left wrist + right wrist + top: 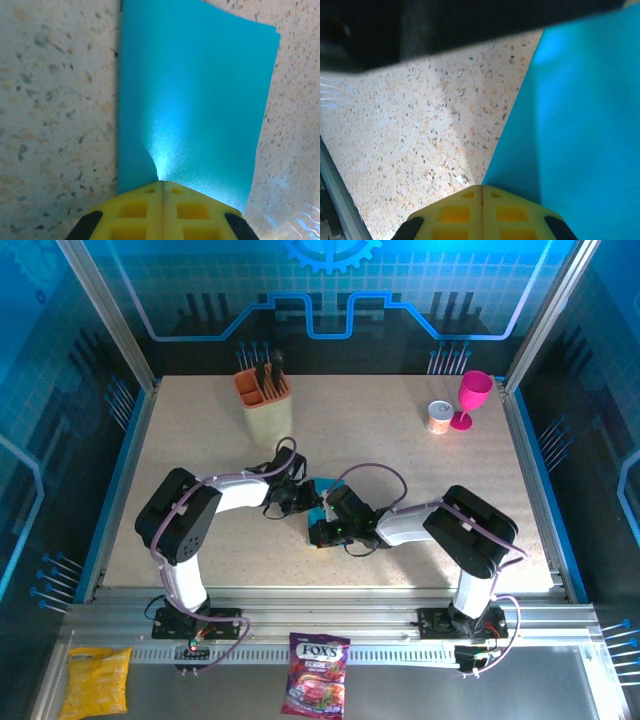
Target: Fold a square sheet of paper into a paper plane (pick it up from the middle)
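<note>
The square sheet of paper is cyan-blue and lies on the speckled table between my two grippers, mostly covered by them in the top view. In the left wrist view the paper stretches away as a tall rectangle, with two edges showing at its far right corner. A shadow edge on it runs to my left gripper, whose yellow jaws are shut, their tips on top of the paper. My right gripper is shut, its tips down at the left edge of the flat paper. The black left arm crosses the top of that view.
A beige utensil holder stands at the back left. A pink goblet and a small can stand at the back right. A candy bag and a yellow bag lie on the front ledge.
</note>
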Action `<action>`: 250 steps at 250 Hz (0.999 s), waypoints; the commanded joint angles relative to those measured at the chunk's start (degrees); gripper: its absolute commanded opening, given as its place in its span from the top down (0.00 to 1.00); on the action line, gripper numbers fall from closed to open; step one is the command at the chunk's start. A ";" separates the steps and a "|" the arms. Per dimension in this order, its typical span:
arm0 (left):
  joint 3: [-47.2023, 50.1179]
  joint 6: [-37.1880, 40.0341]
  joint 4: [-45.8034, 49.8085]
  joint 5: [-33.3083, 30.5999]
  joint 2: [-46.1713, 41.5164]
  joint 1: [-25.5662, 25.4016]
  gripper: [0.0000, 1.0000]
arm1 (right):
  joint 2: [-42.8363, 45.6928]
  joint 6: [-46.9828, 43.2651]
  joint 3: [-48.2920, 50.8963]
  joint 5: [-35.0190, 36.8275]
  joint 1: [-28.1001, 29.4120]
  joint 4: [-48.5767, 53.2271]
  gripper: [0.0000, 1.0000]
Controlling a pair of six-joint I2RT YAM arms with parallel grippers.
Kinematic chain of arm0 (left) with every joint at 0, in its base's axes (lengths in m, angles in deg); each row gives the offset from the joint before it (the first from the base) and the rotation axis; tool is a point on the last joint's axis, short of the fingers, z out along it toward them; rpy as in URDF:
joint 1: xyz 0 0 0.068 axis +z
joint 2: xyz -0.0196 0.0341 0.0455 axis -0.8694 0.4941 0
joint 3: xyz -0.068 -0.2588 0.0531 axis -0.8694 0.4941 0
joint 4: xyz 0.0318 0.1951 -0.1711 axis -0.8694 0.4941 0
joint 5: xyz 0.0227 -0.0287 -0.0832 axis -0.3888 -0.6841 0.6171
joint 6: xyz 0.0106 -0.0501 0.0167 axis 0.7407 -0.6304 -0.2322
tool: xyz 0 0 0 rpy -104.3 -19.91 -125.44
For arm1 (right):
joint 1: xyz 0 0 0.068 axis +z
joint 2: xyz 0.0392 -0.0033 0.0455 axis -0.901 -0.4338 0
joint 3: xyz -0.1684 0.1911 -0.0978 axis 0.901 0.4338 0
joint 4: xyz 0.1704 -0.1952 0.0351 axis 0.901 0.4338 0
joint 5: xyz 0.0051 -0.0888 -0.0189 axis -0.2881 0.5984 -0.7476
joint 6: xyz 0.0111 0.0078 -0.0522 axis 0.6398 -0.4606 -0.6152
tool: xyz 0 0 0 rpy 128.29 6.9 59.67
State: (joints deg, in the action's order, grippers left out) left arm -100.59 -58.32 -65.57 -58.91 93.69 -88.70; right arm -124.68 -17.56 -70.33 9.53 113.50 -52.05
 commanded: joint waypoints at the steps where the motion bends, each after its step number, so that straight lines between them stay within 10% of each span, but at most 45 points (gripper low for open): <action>1: -4.02 1.73 -2.11 -6.42 3.67 2.25 1.00 | -5.52 -2.28 3.87 1.42 2.11 13.44 1.00; 250: -17.41 6.22 1.65 -9.56 13.48 9.84 1.00 | -5.39 -0.78 5.67 2.34 3.73 12.71 1.00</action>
State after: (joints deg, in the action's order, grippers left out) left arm -115.32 -54.32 -64.11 -61.29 104.34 -81.29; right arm -125.23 -18.39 -69.17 12.11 114.88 -55.98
